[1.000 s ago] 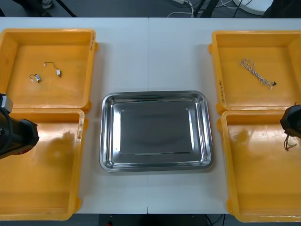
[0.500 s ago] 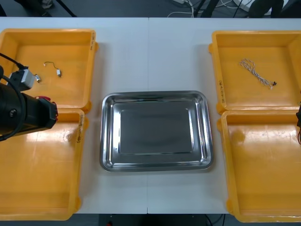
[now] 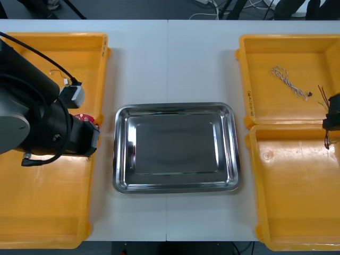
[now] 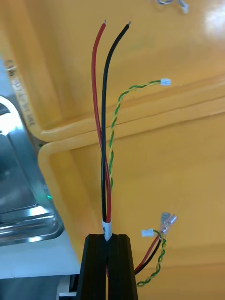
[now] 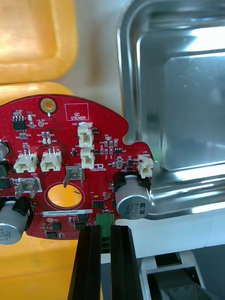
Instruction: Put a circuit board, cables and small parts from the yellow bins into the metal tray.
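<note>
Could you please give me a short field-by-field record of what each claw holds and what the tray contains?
left claw: shut on round red circuit board, beside the metal tray
right claw: shut on cable bundle of red, black and green-yellow wires, where far right bin meets near right bin
metal tray: bare, nothing inside
far right bin: one twisted cable

Circuit board (image 5: 70,164) showing bright red, dotted with white connectors and silver cans, a green block beside the black fingers (image 5: 89,262). On the right, cables (image 4: 105,187): one red, one black, one a green-and-yellow twist. Bins (image 3: 48,202) yellow, tray (image 3: 175,108) mirror-silver, table (image 3: 138,64) white, far right a pale twisted cable (image 3: 289,82).
</note>
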`<action>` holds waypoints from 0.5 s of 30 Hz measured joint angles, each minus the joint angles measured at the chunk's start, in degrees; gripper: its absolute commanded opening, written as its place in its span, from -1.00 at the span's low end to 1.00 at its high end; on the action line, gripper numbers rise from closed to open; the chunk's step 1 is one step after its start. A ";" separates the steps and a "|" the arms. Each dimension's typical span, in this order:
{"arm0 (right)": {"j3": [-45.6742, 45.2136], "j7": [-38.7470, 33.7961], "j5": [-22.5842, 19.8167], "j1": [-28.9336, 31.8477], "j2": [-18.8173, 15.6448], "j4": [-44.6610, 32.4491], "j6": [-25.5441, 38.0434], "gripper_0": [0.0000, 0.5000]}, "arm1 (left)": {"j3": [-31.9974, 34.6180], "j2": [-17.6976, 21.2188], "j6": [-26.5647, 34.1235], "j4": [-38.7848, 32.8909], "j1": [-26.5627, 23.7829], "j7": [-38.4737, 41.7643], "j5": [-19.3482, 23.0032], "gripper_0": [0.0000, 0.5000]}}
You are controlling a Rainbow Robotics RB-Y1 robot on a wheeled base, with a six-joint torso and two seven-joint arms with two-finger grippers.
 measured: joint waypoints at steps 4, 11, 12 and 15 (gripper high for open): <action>4.78 0.08 -0.27 -3.71 -0.02 -0.01 0.00 -1.00 | -3.63 0.00 0.00 0.60 -2.00 1.19 0.08 -0.99; 12.95 3.92 -0.41 -8.48 -0.03 -0.06 0.01 -1.00 | -10.14 -0.01 -0.94 4.14 -5.53 5.83 -0.09 -0.99; 13.82 4.41 -0.40 -8.91 -0.03 -0.10 0.01 -1.00 | -10.90 -0.02 -1.37 4.41 -5.82 6.16 -0.23 -0.99; 16.53 4.96 -0.32 -10.14 -0.03 -0.37 0.01 -1.00 | -13.09 -0.10 -2.15 4.98 -6.82 6.72 -0.62 -0.99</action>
